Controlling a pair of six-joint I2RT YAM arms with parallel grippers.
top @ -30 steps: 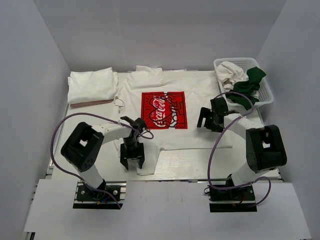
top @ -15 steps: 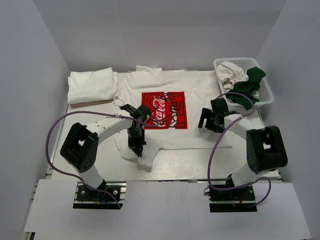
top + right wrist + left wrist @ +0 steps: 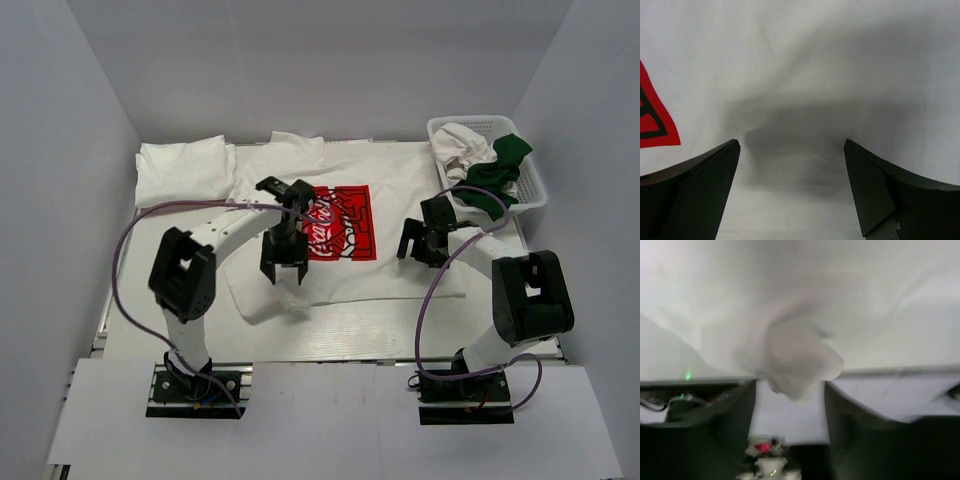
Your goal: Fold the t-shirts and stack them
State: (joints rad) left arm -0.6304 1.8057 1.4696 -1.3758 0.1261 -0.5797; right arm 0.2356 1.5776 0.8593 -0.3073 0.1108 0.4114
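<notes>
White cloth at the left fingers: the left gripper (image 3: 283, 275) points down over the near-left part of the Coca-Cola t-shirt (image 3: 400, 180). Its fingers (image 3: 715, 440) stand partway apart with a bunched lump of white cloth at their tips. The wrist view is blurred, but the fingers are opening and do not clamp the lump.
Right fingers: the right gripper (image 3: 792, 147) is over the shirt's right part, toward the right edge of the bench (image 3: 380, 325). Its fingers (image 3: 690, 200) are spread wide with nothing between them, and they cast a shadow on the plain white cloth below. Whether they touch the cloth cannot be told.
Coca-Cola t-shirt: it lies in the middle of the bench, mostly flat, with one sleeve toward the far edge. Its near-left part is rumpled and gathered below the left gripper.
Red square print (image 3: 340, 222): it faces up, and the left gripper covers its left edge. One corner of it shows at the left of the right wrist view.
Folded white t-shirts (image 3: 185, 172): they lie at the far left corner, apart from the grippers.
Basket (image 3: 535, 180): white plastic lattice at the far right corner. It holds a crumpled white t-shirt (image 3: 462, 145) and a dark green t-shirt (image 3: 500, 170). The green one hangs over the near rim.
</notes>
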